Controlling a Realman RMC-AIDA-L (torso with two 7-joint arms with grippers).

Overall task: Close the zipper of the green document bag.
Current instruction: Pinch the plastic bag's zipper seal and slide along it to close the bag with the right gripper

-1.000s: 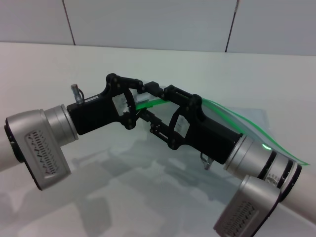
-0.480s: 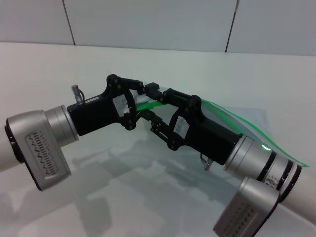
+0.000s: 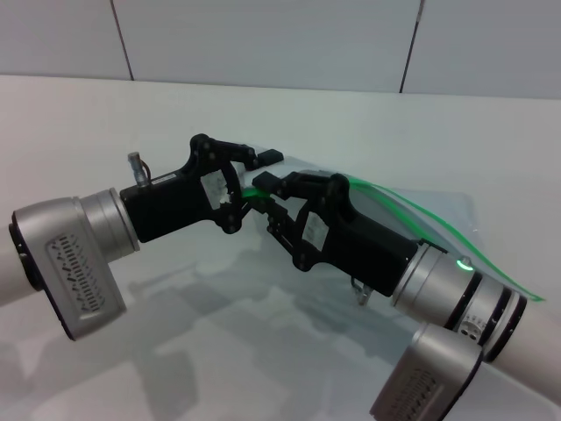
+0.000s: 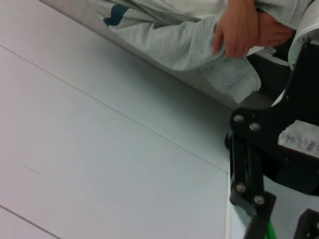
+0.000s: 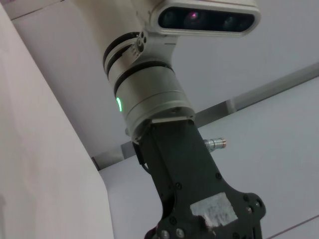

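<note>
The green document bag (image 3: 447, 209) is a translucent pouch lifted off the white table behind my right arm. Its zipper (image 3: 438, 220) runs as a bright green strip from the far right up over the right gripper, and a short piece shows again between the two grippers. My left gripper (image 3: 263, 181) reaches in from the left and meets that end of the strip. My right gripper (image 3: 268, 202) comes from the lower right, closing, with the strip passing between its fingers (image 3: 289, 181). The slider is hidden. In the left wrist view a bit of green strip (image 4: 269, 230) shows beside black gripper links.
The white table (image 3: 175, 351) spreads all around, with a panelled wall behind it. A person in grey clothing (image 4: 199, 35) stands close by in the left wrist view. The right wrist view shows only the left arm (image 5: 149, 94) and its wrist camera.
My right gripper has partly closed, so its upper finger now lies over the strip's near end. The left arm has stayed still.
</note>
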